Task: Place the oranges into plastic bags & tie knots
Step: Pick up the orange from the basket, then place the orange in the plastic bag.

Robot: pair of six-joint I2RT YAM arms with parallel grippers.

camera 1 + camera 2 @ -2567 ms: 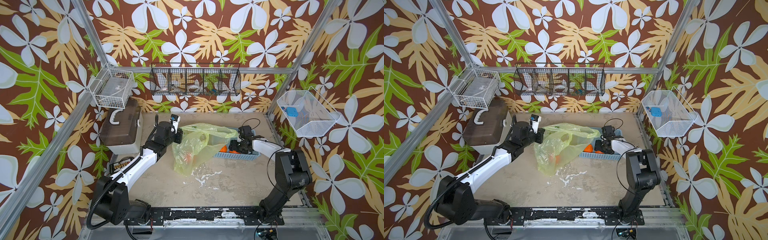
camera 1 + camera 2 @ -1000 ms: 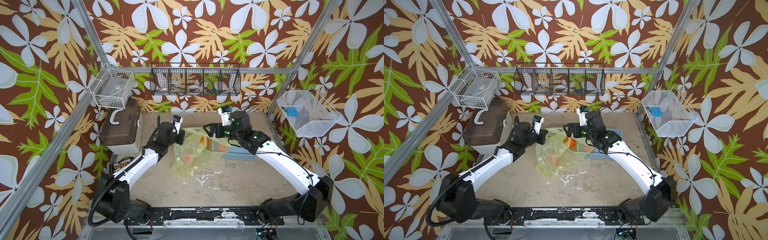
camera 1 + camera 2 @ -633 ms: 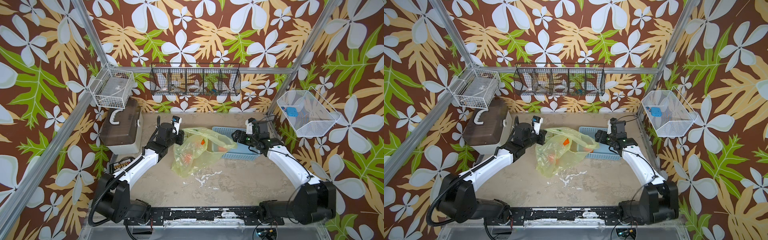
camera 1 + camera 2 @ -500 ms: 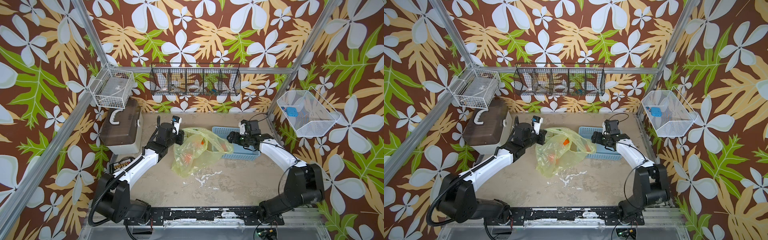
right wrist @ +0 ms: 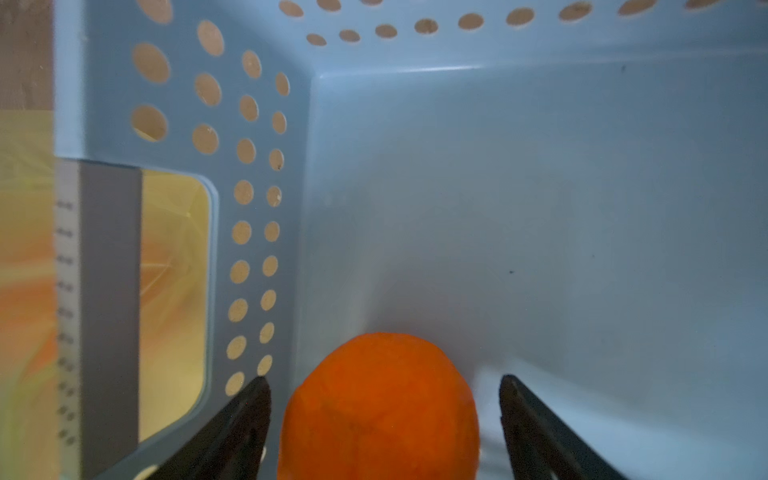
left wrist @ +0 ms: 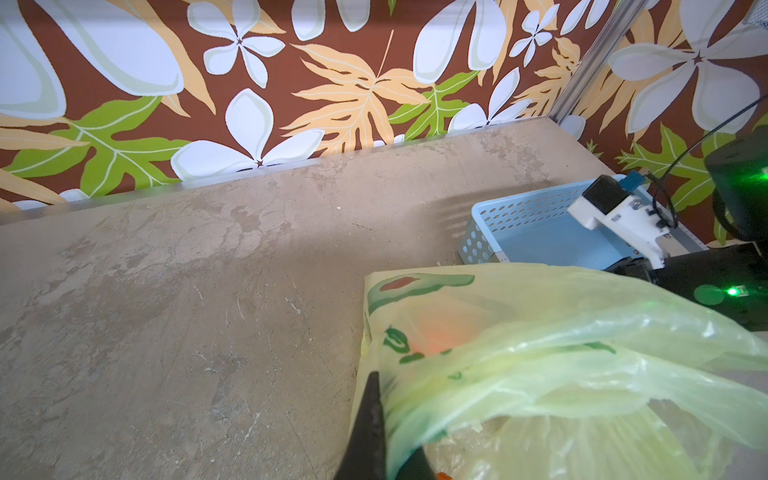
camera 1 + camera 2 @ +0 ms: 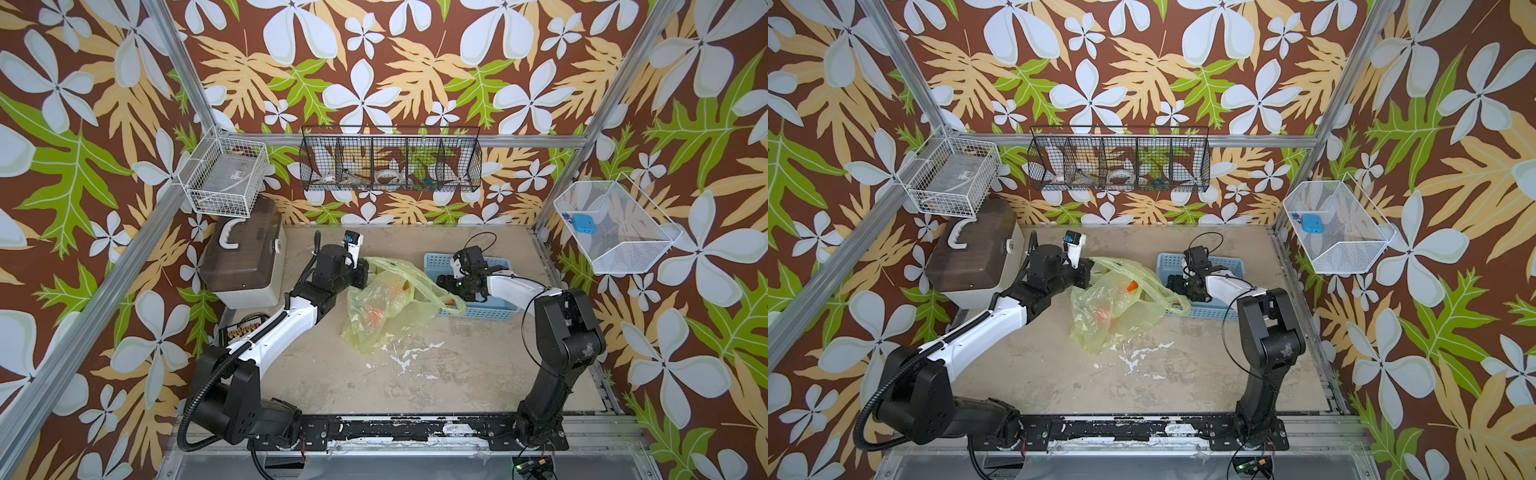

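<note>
The yellow-green plastic bag [image 7: 386,307] [image 7: 1113,311] lies slumped mid-table with its mouth held up. My left gripper [image 7: 365,274] [image 6: 384,399] is shut on the bag's rim [image 6: 519,353]. Two oranges show through the film, one high [image 7: 405,286] and one lower [image 7: 374,318]. My right gripper [image 7: 446,286] [image 5: 384,379] reaches down inside the light-blue basket [image 7: 478,309]. It stands open astride a third orange [image 5: 378,407], with a gap on each side. No knot shows.
A brown-lidded box [image 7: 241,266] stands at the back left, close behind my left arm. Wire baskets hang on the left [image 7: 224,176], back [image 7: 390,160] and right [image 7: 615,226] walls. The bag's handle loop [image 7: 440,297] drapes against the blue basket's end.
My right arm swung from over the bag's mouth back to the blue basket and dropped into it, jaws narrowing around an orange. A second orange now lies in the bag. Left grip unchanged.
</note>
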